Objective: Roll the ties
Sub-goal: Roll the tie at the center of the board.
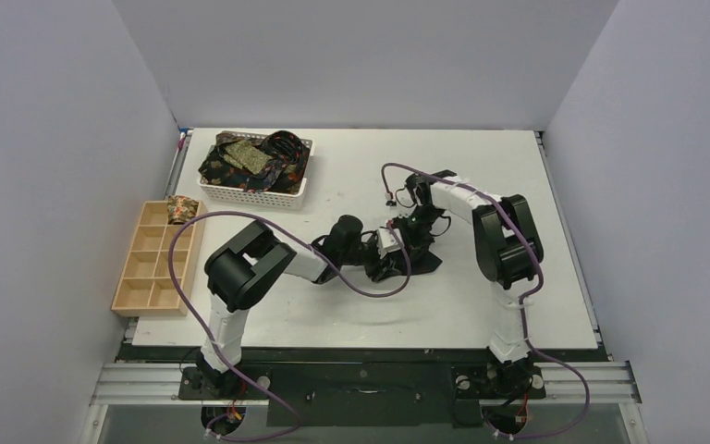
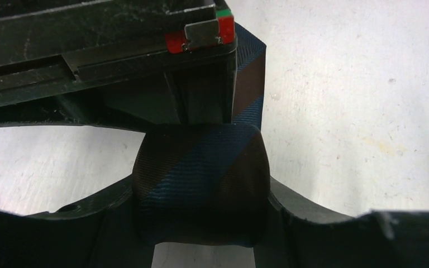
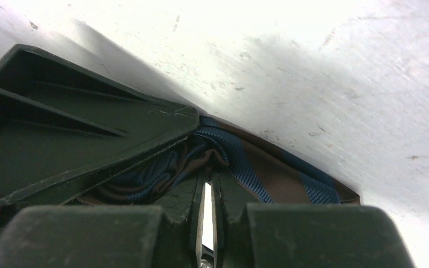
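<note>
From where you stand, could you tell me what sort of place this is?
Probably a robotics lab test cell: a white table boxed in by plain grey panels, two cabled arms bolted to a metal rail, and a basket of ties staged for practice.

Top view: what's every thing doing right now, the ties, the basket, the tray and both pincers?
Striped tie: mostly rolled, a tail left flat, mid-table.
Left pincer: shut on the roll.
Right pincer: shut on the tie's folds.
Basket: heaped with unrolled ties.
Tray: holds one patterned roll in its far right corner compartment.
</note>
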`<state>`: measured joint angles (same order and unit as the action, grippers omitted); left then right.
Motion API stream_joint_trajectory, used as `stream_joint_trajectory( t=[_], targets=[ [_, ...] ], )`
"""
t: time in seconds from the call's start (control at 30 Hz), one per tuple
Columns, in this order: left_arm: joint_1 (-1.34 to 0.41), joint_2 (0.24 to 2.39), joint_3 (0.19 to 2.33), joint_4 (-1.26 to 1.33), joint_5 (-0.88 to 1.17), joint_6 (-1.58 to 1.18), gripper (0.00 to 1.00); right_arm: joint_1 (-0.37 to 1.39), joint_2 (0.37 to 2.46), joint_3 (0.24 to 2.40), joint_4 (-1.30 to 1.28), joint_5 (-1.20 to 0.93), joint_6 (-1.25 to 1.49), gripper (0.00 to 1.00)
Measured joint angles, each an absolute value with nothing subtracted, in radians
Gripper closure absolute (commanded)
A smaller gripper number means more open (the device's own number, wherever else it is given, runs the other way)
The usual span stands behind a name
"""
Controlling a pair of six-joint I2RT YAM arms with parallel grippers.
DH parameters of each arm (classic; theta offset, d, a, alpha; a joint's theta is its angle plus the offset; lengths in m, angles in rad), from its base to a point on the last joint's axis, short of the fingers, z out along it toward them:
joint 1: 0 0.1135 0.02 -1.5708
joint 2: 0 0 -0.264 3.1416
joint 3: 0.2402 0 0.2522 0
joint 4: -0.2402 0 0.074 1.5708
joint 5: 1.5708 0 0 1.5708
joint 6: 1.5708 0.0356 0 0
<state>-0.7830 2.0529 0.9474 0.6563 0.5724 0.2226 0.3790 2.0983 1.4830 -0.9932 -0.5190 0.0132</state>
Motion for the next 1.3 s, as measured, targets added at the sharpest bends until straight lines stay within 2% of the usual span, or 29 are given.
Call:
stream_joint_trajectory(
  t=[0.07, 0.1, 0.13, 0.2, 0.33, 0.57, 0.6, 0.67, 0.7, 0.73, 0.77, 0.8, 0.87, 0.93, 1.0, 1.13, 1.3],
  targets=[
    [-0.781, 2.038, 0.937, 0.640, 0.557, 0.229, 0.79, 0.387, 2.100, 1.491, -0.992, -0.521, 0.006, 0.82],
    [-0.782, 2.033, 0.934, 0.633, 0.550, 0.233, 0.80, 0.388, 2.100, 1.492, -0.991, -0.525, 0.002, 0.77],
    [-0.782, 2.026, 0.930, 0.622, 0.539, 0.238, 0.81, 0.385, 2.099, 1.492, -0.990, -0.527, -0.004, 0.65],
    [-0.783, 2.011, 0.920, 0.606, 0.518, 0.248, 0.82, 0.363, 2.090, 1.491, -0.988, -0.551, -0.010, 0.54],
    [-0.786, 1.991, 0.910, 0.575, 0.484, 0.268, 0.83, 0.296, 2.044, 1.464, -0.967, -0.599, -0.034, 0.46],
    [-0.797, 1.988, 0.935, 0.524, 0.469, 0.306, 0.82, 0.253, 1.956, 1.402, -0.931, -0.733, 0.000, 0.44],
    [-0.798, 1.988, 0.938, 0.518, 0.469, 0.312, 0.82, 0.268, 1.955, 1.401, -0.916, -0.749, 0.017, 0.45],
    [-0.799, 1.988, 0.944, 0.507, 0.469, 0.324, 0.82, 0.302, 1.955, 1.397, -0.883, -0.768, 0.045, 0.58],
    [-0.799, 1.988, 0.945, 0.504, 0.469, 0.327, 0.82, 0.312, 1.955, 1.395, -0.873, -0.772, 0.054, 0.71],
    [-0.799, 1.988, 0.948, 0.499, 0.469, 0.332, 0.81, 0.324, 1.955, 1.392, -0.862, -0.776, 0.065, 0.81],
    [-0.799, 1.988, 0.950, 0.495, 0.470, 0.334, 0.80, 0.336, 1.956, 1.390, -0.853, -0.776, 0.072, 0.97],
    [-0.799, 1.988, 0.950, 0.493, 0.471, 0.335, 0.79, 0.338, 1.956, 1.389, -0.851, -0.775, 0.079, 1.00],
    [-0.799, 1.988, 0.955, 0.486, 0.472, 0.335, 0.73, 0.331, 1.956, 1.382, -0.850, -0.776, 0.089, 1.00],
    [-0.798, 1.988, 0.959, 0.479, 0.471, 0.333, 0.61, 0.323, 1.956, 1.374, -0.850, -0.779, 0.089, 1.00],
    [-0.797, 1.989, 0.964, 0.472, 0.474, 0.327, 0.43, 0.320, 1.956, 1.370, -0.848, -0.778, 0.084, 1.00],
    [-0.781, 1.994, 0.971, 0.467, 0.493, 0.288, 0.35, 0.321, 1.962, 1.370, -0.854, -0.738, 0.062, 1.00],
    [-0.770, 1.995, 0.971, 0.472, 0.525, 0.242, 0.32, 0.332, 1.980, 1.402, -0.891, -0.667, 0.041, 1.00]
  ],
)
